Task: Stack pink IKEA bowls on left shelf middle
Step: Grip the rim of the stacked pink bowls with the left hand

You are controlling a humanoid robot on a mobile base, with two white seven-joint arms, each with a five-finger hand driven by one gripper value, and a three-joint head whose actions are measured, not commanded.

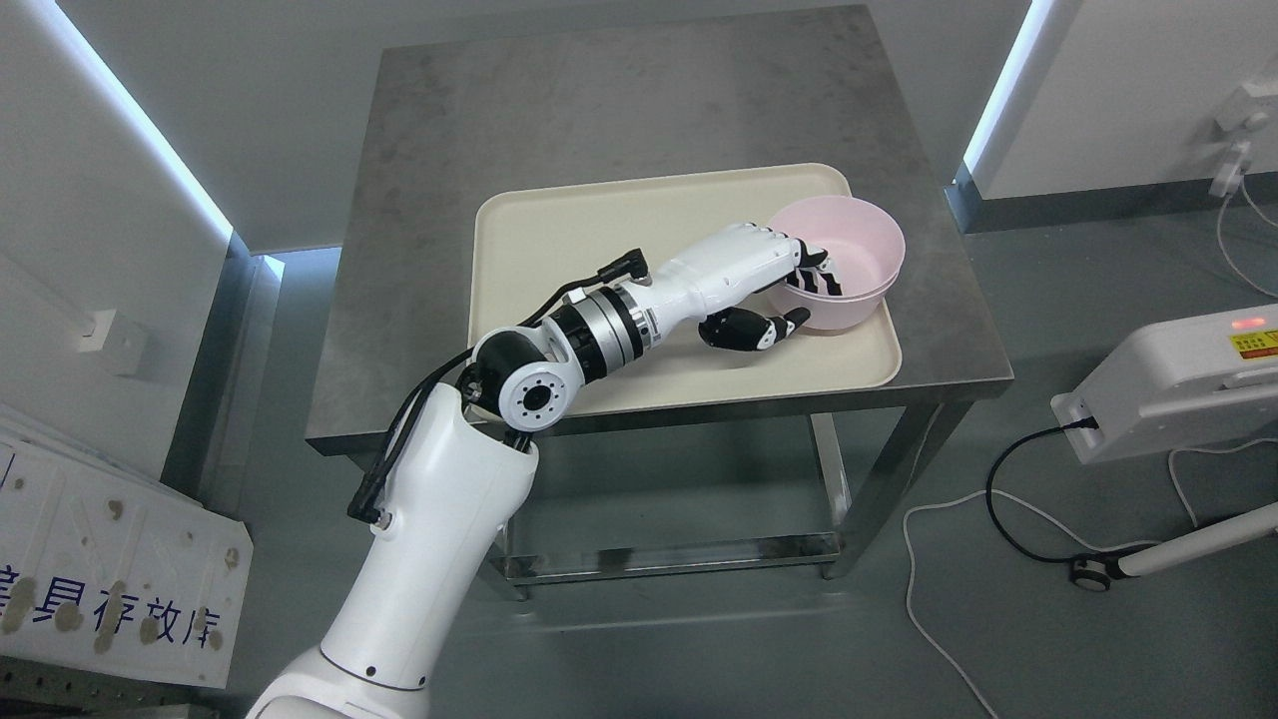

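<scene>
Head view: the robot's left hand (774,285) grips a pink bowl (849,255) at the right edge of a cream tray (559,260), near its far right corner. The fingers (821,280) hook over the near rim into the bowl while the thumb (754,330) presses from outside, low on the wall. The tray sits toward the front right of a grey metal table (599,110).

A second rim line just below the top suggests two nested bowls, though that cannot be confirmed. The bowl's interior appears empty apart from the fingers; the tray carries nothing else.

To lift cleanly, the pinch should probably stay firm on the rim and rise straight up, keeping the bowl level, since a one-sided hold may tip it. The right arm is out of sight.
</scene>
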